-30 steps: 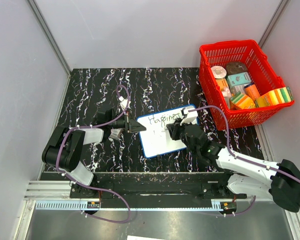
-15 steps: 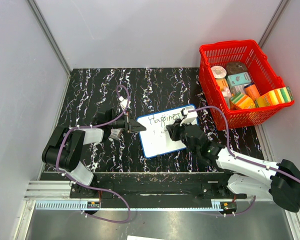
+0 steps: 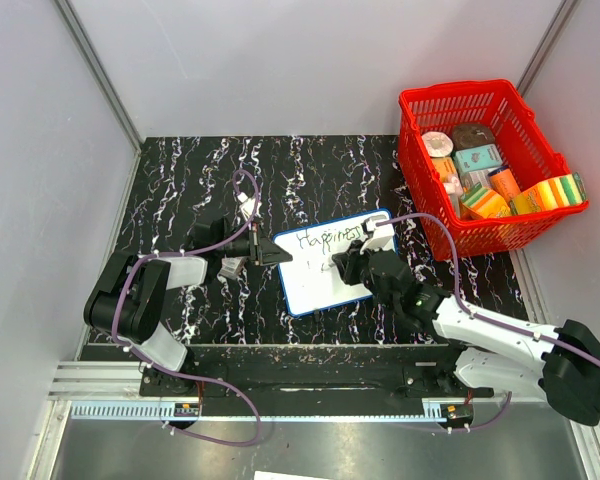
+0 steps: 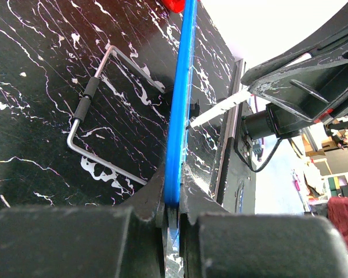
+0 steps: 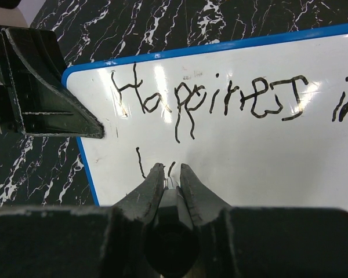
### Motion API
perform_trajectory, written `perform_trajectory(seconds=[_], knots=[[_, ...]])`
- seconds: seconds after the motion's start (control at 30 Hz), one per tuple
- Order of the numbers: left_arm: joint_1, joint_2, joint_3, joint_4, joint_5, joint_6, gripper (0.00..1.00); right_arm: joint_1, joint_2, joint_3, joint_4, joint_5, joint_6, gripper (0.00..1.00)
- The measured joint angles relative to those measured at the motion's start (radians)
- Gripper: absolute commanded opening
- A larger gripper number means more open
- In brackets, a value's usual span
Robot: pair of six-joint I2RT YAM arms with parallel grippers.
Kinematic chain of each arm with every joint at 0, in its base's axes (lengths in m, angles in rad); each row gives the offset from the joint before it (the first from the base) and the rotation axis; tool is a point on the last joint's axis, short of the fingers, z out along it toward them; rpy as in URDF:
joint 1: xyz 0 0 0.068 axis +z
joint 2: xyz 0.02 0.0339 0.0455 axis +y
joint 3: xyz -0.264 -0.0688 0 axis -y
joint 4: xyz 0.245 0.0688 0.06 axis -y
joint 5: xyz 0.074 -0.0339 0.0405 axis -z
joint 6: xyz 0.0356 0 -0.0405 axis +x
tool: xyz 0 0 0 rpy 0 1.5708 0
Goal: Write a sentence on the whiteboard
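The whiteboard (image 3: 325, 262) is held up at a tilt above the black marbled table, white with a blue rim. The sentence (image 5: 209, 101) reads "Happiness i.." in dark marker, with two short strokes begun on a second line (image 5: 141, 162). My left gripper (image 3: 265, 250) is shut on the board's left blue rim (image 4: 175, 145). My right gripper (image 5: 172, 171) is shut on a dark marker (image 5: 174, 226), whose tip touches the board at the second line's newest stroke. In the top view the right gripper (image 3: 345, 262) sits over the board's middle.
A red basket (image 3: 417, 170) full of boxes and sponges stands at the back right, just beyond the board's right corner. A bent metal wire stand is behind the board. Grey walls enclose the table.
My right gripper has shifted slightly along the second line with the marker. The left arm and board have not moved.
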Motion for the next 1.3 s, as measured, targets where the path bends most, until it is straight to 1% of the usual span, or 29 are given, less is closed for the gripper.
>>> perform_trajectory(seconds=[0.93, 1.3], knots=[[0.0, 0.0, 0.0, 0.0, 0.0, 0.0, 0.0, 0.0, -0.013, 0.015, -0.024, 0.102, 0.008, 0.0], [0.0, 0.0, 0.0, -0.002, 0.0, 0.0, 0.0, 0.0, -0.01, 0.018, -0.024, 0.101, 0.008, 0.0]])
